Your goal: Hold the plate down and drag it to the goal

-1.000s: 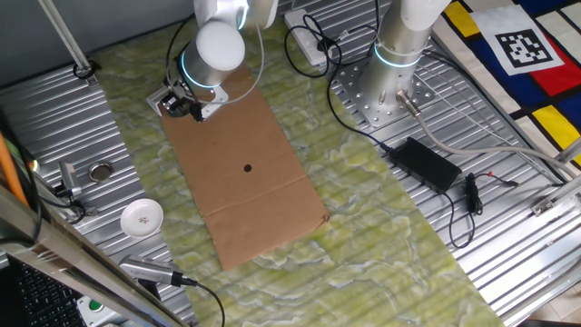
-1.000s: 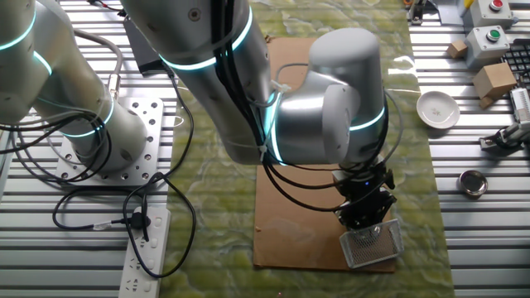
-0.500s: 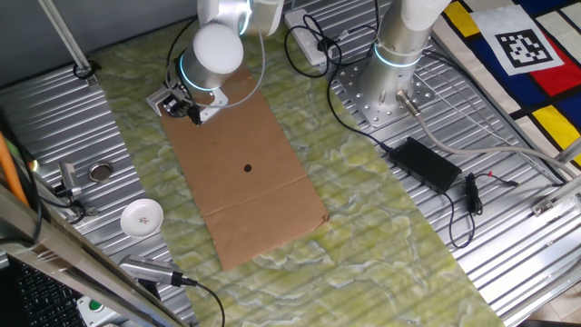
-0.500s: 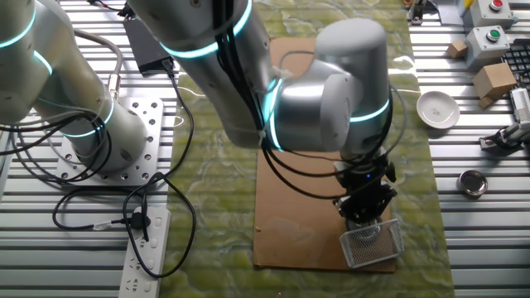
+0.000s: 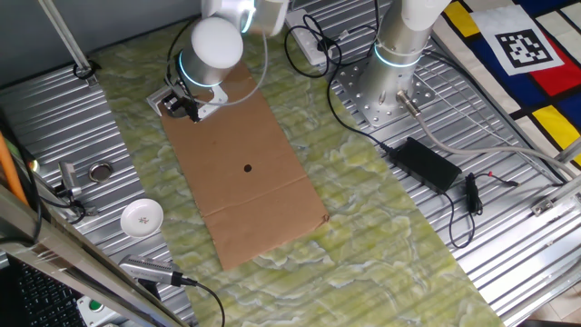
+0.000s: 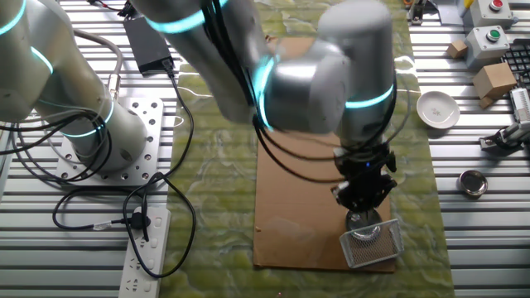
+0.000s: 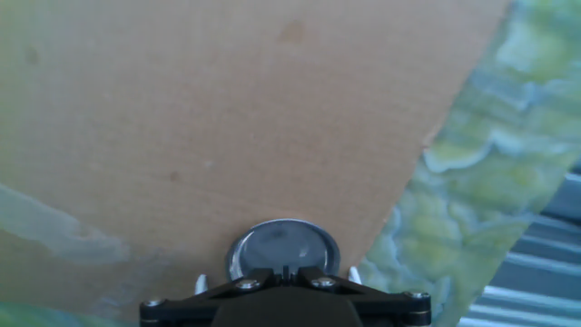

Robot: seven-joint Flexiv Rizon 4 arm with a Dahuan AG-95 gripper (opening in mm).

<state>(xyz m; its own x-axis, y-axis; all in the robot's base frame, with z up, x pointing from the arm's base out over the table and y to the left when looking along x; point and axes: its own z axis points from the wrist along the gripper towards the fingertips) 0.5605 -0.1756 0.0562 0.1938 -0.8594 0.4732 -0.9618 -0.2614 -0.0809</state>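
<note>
The plate (image 7: pixel 281 247), a small silvery disc with a darker centre, lies on the brown cardboard sheet (image 7: pixel 227 109) just ahead of my fingertips in the hand view. In the other fixed view the plate (image 6: pixel 367 233) sits inside the goal (image 6: pixel 389 247), a white angular bracket at the cardboard's corner. My gripper (image 6: pixel 363 204) is shut and empty, just above the plate's near edge. In one fixed view my gripper (image 5: pixel 184 109) hides the plate, and only the goal (image 5: pixel 163 95) shows beside it. The goal's white ends (image 7: pixel 352 273) flank the plate.
A white round dish (image 5: pixel 142 217) and a metal ring (image 5: pixel 100 170) lie on the ribbed metal table left of the cardboard (image 5: pixel 245 173). A second arm's base (image 5: pixel 390 86), a black power adapter (image 5: pixel 427 163) and cables are on the right. Button boxes (image 6: pixel 489 41) stand near the dish (image 6: pixel 437 108).
My hand has risen a little off the goal, and the upper arm has swung. The plate stays inside the bracket and shows more in the other fixed view.
</note>
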